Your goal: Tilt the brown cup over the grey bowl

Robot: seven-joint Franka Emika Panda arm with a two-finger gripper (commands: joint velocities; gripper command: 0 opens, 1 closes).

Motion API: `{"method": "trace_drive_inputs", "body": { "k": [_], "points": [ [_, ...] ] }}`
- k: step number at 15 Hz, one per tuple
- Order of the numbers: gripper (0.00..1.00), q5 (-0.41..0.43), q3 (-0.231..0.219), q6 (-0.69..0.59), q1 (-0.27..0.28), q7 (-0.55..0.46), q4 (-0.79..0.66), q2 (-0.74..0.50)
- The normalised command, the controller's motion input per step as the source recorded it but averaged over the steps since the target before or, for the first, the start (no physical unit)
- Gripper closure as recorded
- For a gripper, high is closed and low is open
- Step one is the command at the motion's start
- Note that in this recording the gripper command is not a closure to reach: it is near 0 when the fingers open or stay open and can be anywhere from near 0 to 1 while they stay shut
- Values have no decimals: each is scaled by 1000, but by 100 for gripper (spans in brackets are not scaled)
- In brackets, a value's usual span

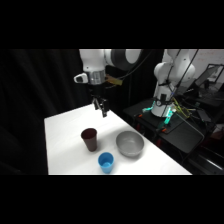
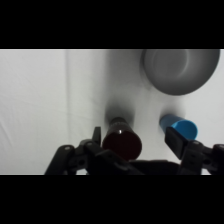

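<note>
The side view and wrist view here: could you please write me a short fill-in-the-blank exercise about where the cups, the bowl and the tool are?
1. The brown cup stands ____ on the white table.
2. The small cup nearest the table's front edge is ____ in colour.
3. The grey bowl holds ____.
4. The tool hangs ____ the brown cup, its fingers open and apart from it.

Missing words: upright; blue; nothing; above
</note>
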Motion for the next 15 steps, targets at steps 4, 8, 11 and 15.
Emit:
{"method": "trace_drive_inputs", "body": {
  "k": [4, 8, 11, 15],
  "points": [
    [0, -10, 37, -79, 3, 6, 128, 20],
    [0, -72, 70, -84, 67, 73, 472, 228],
    [0, -76, 26, 128, 34, 77, 478, 426],
    [0, 47, -6, 242, -32, 57, 345, 391]
  ]
}}
